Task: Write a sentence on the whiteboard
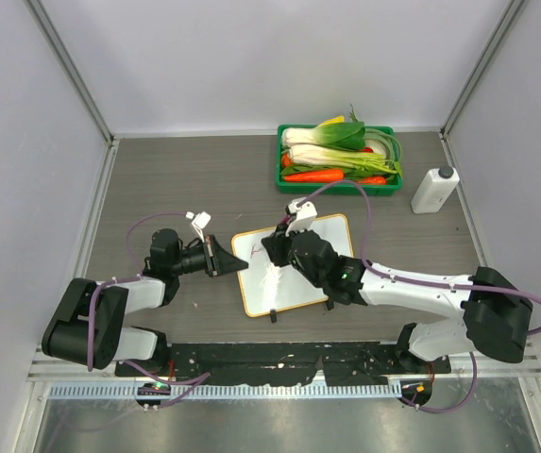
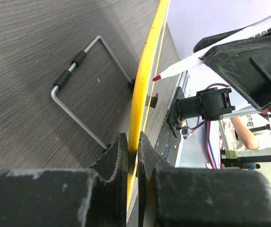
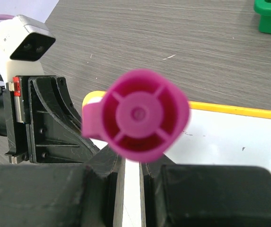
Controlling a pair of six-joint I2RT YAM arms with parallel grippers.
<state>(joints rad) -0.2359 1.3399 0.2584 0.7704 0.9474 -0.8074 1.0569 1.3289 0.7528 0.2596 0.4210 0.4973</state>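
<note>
The whiteboard [image 1: 272, 289], white with an orange-yellow rim, lies at the table's middle. My left gripper [image 1: 236, 267] is shut on its left edge; in the left wrist view the jaws [image 2: 133, 146] pinch the yellow rim [image 2: 147, 75]. My right gripper [image 1: 276, 248] hovers over the board's top left part, shut on a marker. In the right wrist view [image 3: 131, 163] the marker's pink end [image 3: 142, 116] faces the camera above the white surface [image 3: 234, 137]. The marker's red tip [image 2: 157, 77] sits close to the board. Of the sentence, only a short pink stroke [image 1: 255, 253] shows.
A green tray [image 1: 287, 176] of vegetables stands at the back, right of centre. A white bottle [image 1: 434, 190] stands to its right. The board's wire stand [image 2: 78, 94] lies on the grey table beneath it. Walls close in the sides and back.
</note>
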